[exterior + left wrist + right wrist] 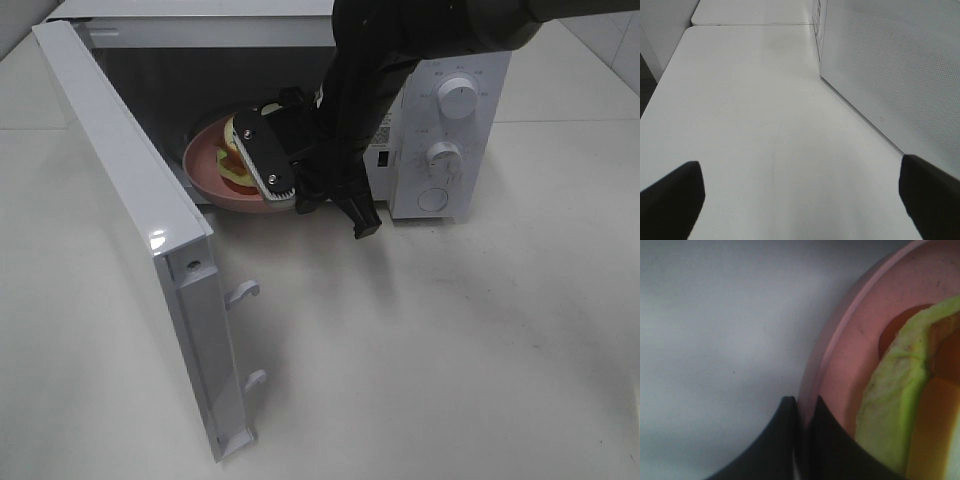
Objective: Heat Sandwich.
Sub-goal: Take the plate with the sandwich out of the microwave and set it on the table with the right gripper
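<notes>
Sandwich (236, 160): on a pink plate (205, 172) at the microwave's (455, 140) open mouth.
Right gripper (802, 432): clamped on the plate's rim.
Left gripper (800, 200): jaws wide apart above the desk (755, 125), holding nothing.
Door (130, 220): swung open.

This looks like a robot test bench in a lab rather than a home kitchen. A white microwave (300, 110) with its door (140, 250) swung open stands alone on a plain white table (450, 350) filling the frame. A black robot arm (370, 90) reaches in from the upper right. Pale floor tiles (610, 35) show in the upper right corner.
</notes>
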